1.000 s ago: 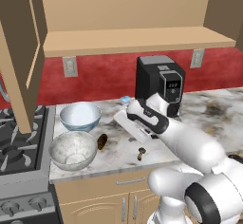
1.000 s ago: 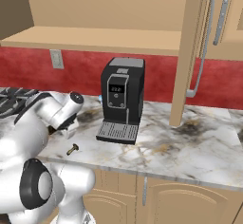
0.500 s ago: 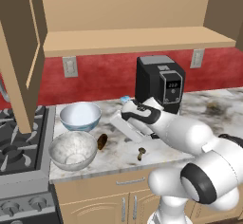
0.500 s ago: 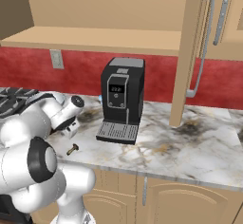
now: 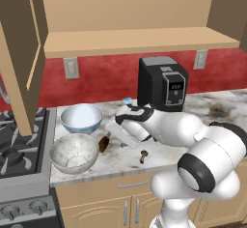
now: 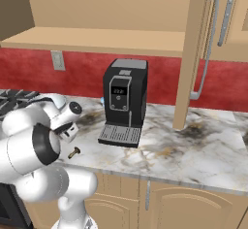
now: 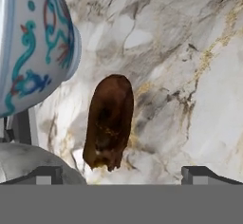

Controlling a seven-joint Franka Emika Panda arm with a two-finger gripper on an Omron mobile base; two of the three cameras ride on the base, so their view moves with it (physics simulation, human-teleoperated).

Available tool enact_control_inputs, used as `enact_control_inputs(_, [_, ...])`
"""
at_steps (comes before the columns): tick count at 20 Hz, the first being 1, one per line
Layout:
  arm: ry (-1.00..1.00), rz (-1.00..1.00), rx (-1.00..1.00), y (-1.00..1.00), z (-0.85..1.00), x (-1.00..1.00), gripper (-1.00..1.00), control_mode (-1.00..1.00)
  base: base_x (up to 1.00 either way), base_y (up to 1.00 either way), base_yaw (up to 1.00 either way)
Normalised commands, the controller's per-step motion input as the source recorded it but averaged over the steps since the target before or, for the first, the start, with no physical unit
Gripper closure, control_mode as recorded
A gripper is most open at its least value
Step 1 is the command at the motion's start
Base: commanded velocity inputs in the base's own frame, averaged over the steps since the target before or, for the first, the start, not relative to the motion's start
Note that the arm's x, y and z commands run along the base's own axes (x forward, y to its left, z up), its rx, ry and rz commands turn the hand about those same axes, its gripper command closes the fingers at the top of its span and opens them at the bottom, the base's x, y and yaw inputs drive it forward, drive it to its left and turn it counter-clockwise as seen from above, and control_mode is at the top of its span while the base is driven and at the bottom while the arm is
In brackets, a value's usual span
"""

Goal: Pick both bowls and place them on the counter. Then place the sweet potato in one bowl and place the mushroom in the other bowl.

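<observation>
Both bowls stand on the marble counter (image 5: 219,110) near the stove: the blue-patterned bowl (image 5: 81,117) behind, the mottled grey bowl (image 5: 74,150) in front. The dark brown sweet potato (image 5: 103,143) lies just right of the grey bowl. The tiny mushroom (image 5: 143,156) sits near the counter's front edge, also seen as mushroom (image 6: 73,152). My gripper (image 5: 115,129) hangs open just above and right of the sweet potato, pointing down at it. In the hand view the sweet potato (image 7: 109,121) lies ahead between the open fingertips (image 7: 45,173), with the patterned bowl (image 7: 33,47) to the upper left and the grey bowl (image 7: 26,163) at the lower left.
A black coffee machine (image 5: 161,83) stands against the red wall behind my arm. The stove (image 5: 17,145) borders the counter on the left. A wooden shelf (image 5: 135,41) runs overhead, and a tall cabinet panel (image 6: 191,53) stands to the right of the machine.
The hand has shifted a little left and lower toward the sweet potato. The jaws stayed open; bowls, sweet potato and mushroom have not moved.
</observation>
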Motion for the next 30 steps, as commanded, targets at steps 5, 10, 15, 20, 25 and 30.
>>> enact_control_inputs(5, [0.03, 0.00, 0.00, 0.16, -0.10, 0.20, -1.00, -1.00, 0.00, 0.00, 0.00])
enact_control_inputs(10, [0.03, 0.00, 0.00, 0.15, -0.15, 0.18, -1.00, -1.00, 0.00, 0.00, 0.00])
enact_control_inputs(15, [0.00, 0.01, 0.00, 0.15, -0.14, 0.11, -1.00, -1.00, 0.00, 0.00, 0.00])
enact_control_inputs(20, [0.00, 0.02, 0.00, 0.16, -0.21, 0.14, -1.00, -1.00, 0.00, 0.00, 0.00])
enact_control_inputs(25, [0.00, 0.03, 0.00, 0.03, -0.25, 0.07, -1.00, -1.00, 0.00, 0.00, 0.00])
enact_control_inputs(30, [0.00, 0.03, 0.00, 0.01, -0.26, 0.04, -1.00, -1.00, 0.00, 0.00, 0.00])
